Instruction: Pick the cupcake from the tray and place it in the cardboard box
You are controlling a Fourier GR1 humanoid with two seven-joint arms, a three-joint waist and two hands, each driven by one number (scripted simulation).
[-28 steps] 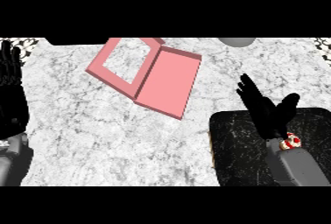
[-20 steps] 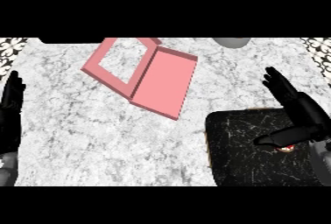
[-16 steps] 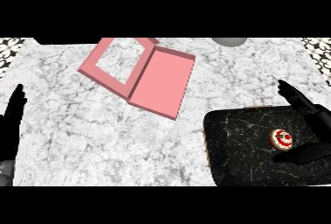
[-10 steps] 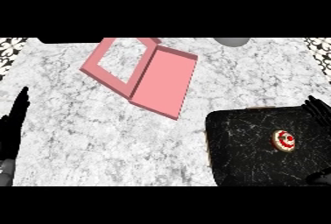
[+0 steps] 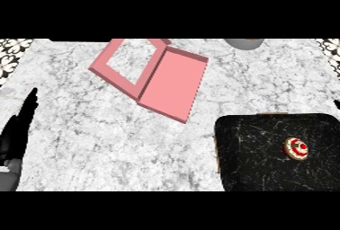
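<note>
A small cupcake (image 5: pixel 297 148) with white icing and a red centre sits on the black tray (image 5: pixel 259 157) at the lower right of the head view. The pink box (image 5: pixel 126 67) lies open at the upper middle, its lid (image 5: pixel 174 84) folded out flat to the left. My left hand (image 5: pixel 16 134) shows at the left edge, fingers straight and pointing up, holding nothing and far from both tray and box. My right hand is out of the picture.
The white marble counter (image 5: pixel 100 148) spreads between the box and the tray. A grey round object (image 5: pixel 243 43) peeks in at the top edge. Patterned black-and-white patches mark the top corners (image 5: pixel 15 45).
My right hand pulled away from the cupcake to the right and left the view, leaving the cupcake uncovered on the tray. My left hand sank lower along the left edge.
</note>
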